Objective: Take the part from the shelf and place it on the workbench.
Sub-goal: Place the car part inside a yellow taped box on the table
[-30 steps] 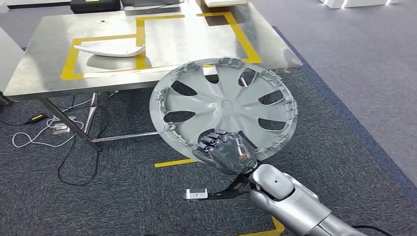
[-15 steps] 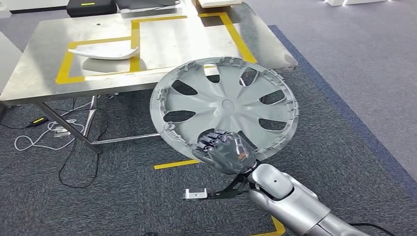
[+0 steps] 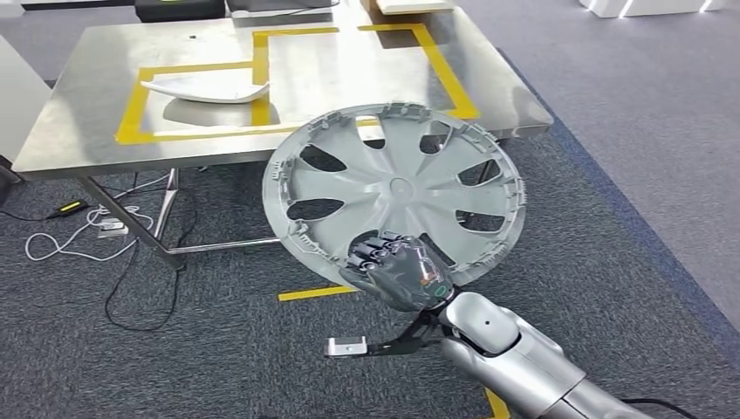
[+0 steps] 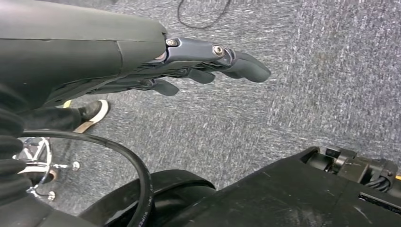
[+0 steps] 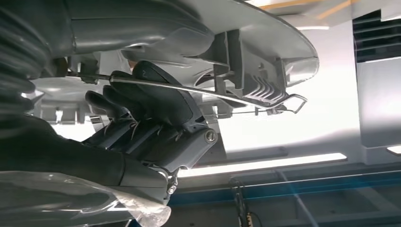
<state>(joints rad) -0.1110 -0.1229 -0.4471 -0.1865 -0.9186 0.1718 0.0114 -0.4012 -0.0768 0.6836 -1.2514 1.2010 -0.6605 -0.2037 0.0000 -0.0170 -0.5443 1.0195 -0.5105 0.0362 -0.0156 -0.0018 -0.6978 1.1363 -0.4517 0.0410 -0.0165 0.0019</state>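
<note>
A grey wheel cover (image 3: 397,190) with several spoke openings is held up in front of me, its inner side facing the camera. My right hand (image 3: 397,272) grips its lower rim, fingers curled over the edge; the right wrist view shows those fingers (image 5: 151,101) wrapped around the cover's rim (image 5: 265,61) and wire ring. The cover hangs over the carpet just in front of the steel workbench (image 3: 78,131), overlapping its near edge. My left hand (image 4: 198,71) hangs beside my body with its fingers stretched out and nothing in them.
The workbench carries yellow tape outlines (image 3: 262,78) and a white curved part (image 3: 205,87) at its left. Cables (image 3: 78,231) lie on the carpet under the bench's left side. A yellow floor strip (image 3: 314,292) lies below the cover. A black box (image 3: 179,9) sits beyond the bench.
The whole picture has shifted slightly, so the camera moved; the workbench now sits a little further right and lower. My right hand keeps its grip on the wheel cover.
</note>
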